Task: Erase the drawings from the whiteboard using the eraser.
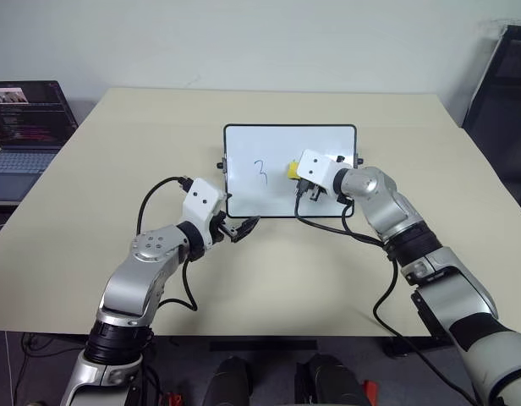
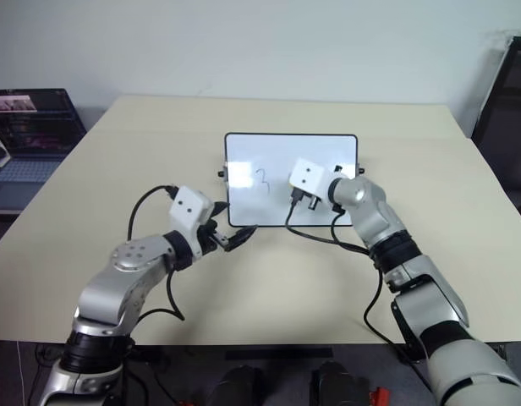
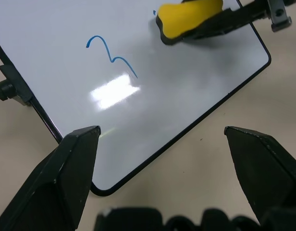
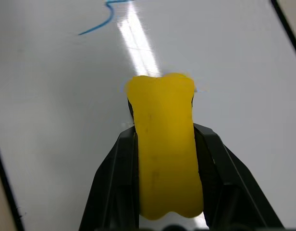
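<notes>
Two grippers — right gripper (image 4: pixel 162 168) clamps eraser (image 4: pixel 165 149) on whiteboard (image 1: pixel 269 144), 3 o'clock of drawing (image 1: pixel 260 172); left gripper (image 3: pixel 162 139) spread wide, empty.

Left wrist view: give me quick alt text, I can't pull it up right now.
The right gripper presses the yellow eraser onto the whiteboard near its middle, beside a remaining blue squiggle. The left gripper's two black fingers stand open over the board's near corner and the beige table.
</notes>
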Action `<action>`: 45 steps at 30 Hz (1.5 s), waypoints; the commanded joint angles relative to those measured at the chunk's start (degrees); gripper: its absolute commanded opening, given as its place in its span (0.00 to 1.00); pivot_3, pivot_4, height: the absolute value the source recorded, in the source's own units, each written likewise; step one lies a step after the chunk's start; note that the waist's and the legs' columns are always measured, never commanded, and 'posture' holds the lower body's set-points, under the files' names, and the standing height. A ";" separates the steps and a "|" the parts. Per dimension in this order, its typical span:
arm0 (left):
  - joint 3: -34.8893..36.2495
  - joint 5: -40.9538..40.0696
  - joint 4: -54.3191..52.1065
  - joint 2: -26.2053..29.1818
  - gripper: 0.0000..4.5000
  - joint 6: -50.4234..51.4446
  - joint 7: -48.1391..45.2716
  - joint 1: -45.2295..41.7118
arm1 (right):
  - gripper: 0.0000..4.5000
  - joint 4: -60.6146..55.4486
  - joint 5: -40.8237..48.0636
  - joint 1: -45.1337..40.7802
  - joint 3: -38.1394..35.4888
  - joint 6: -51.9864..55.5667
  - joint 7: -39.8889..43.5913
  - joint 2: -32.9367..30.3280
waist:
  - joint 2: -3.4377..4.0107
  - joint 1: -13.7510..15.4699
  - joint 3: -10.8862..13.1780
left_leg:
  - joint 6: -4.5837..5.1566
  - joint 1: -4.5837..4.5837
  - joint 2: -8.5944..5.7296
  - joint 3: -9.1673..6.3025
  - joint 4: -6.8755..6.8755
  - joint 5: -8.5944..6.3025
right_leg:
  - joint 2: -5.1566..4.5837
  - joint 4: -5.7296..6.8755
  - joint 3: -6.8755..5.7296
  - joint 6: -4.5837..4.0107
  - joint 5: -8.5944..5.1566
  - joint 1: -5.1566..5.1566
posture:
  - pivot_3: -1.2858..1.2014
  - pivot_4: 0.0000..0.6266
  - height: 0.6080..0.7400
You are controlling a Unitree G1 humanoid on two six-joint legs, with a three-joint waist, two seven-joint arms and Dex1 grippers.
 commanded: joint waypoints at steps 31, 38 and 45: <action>-0.48 0.47 -2.59 -0.62 1.00 -0.99 -0.28 -0.23 | 0.26 4.41 0.18 -3.65 -1.65 -2.36 1.22 2.97 | 0.02 -1.01 0.02 | 0.00 -0.01 0.03 -0.02 -0.18 0.00 | 0.00 -0.20 0.04 0.00 0.00 0.01 | 0.52 0.24 1.00; -0.32 0.49 -2.82 -0.41 1.00 -0.89 -0.12 0.16 | 0.26 1.64 -1.22 -1.35 -1.43 -0.90 3.04 1.14 | 0.02 -0.92 0.02 | 0.00 -0.02 0.01 -0.05 -0.20 -0.01 | -0.01 -0.27 0.04 0.00 0.00 0.04 | 0.52 0.24 1.00; -0.07 0.34 -2.99 -0.16 1.00 -0.91 -0.06 0.59 | 0.26 -5.63 -1.38 5.02 -0.87 0.80 6.68 -4.52 | 0.02 -0.18 0.02 | 0.00 -0.03 -0.01 -0.16 -0.20 -0.01 | -0.05 -0.42 0.04 0.00 0.00 0.15 | 0.52 0.24 1.00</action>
